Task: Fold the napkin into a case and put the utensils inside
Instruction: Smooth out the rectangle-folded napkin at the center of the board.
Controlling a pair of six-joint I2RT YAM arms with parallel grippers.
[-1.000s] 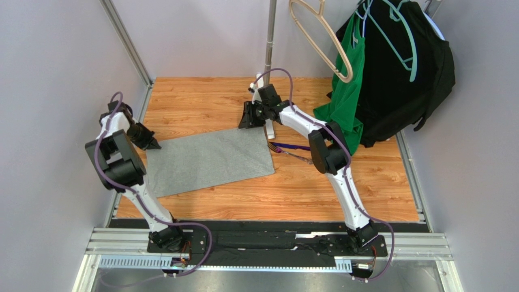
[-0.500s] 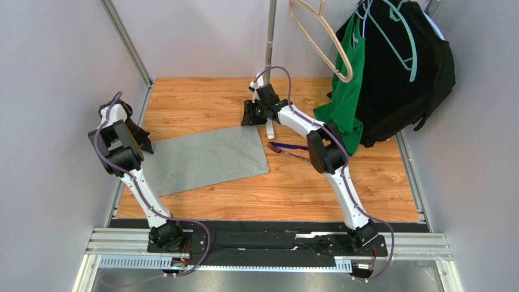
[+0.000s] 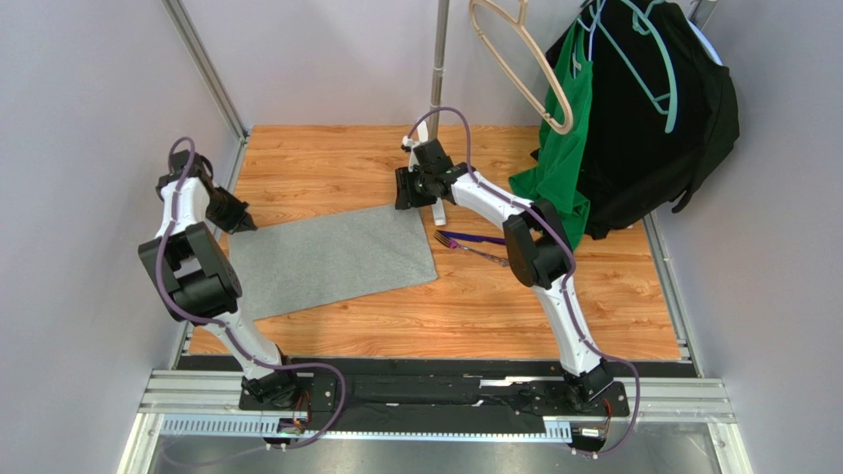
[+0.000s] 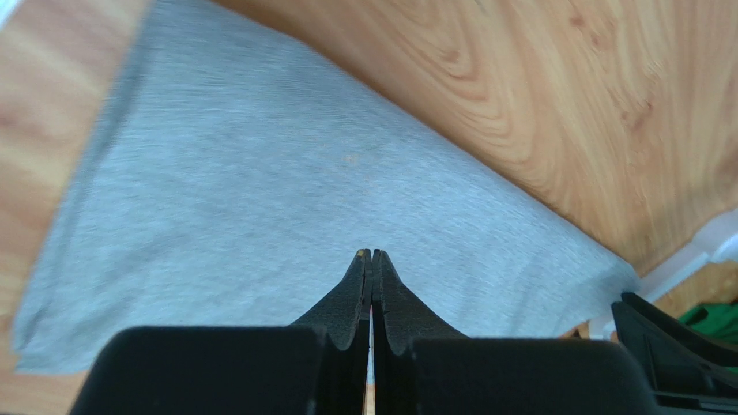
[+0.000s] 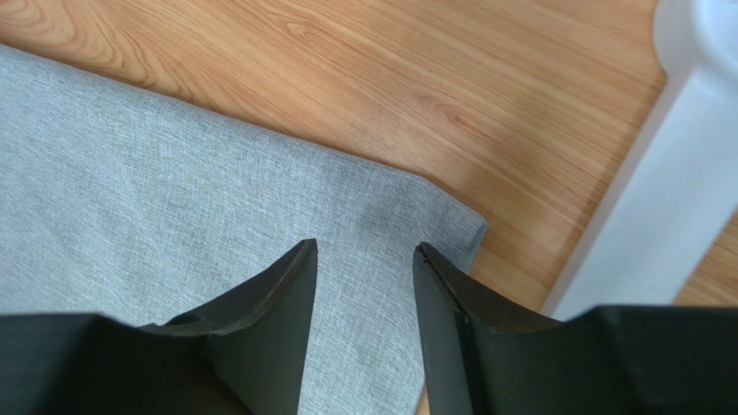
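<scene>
On the desk [image 3: 495, 306], your napkin [image 3: 331, 259] lies flat, no case yet, utensils [image 3: 473, 238] outside; left hand [image 4: 372, 256] pinched empty, right hand [image 5: 365, 251] parted above its corner.

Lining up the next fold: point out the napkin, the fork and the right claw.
napkin [image 3: 331, 259], top view, middle of the cloth.
fork [image 3: 475, 252], top view, its handle.
right claw [image 5: 365, 249], right wrist view, midway between its fingertips.
</scene>
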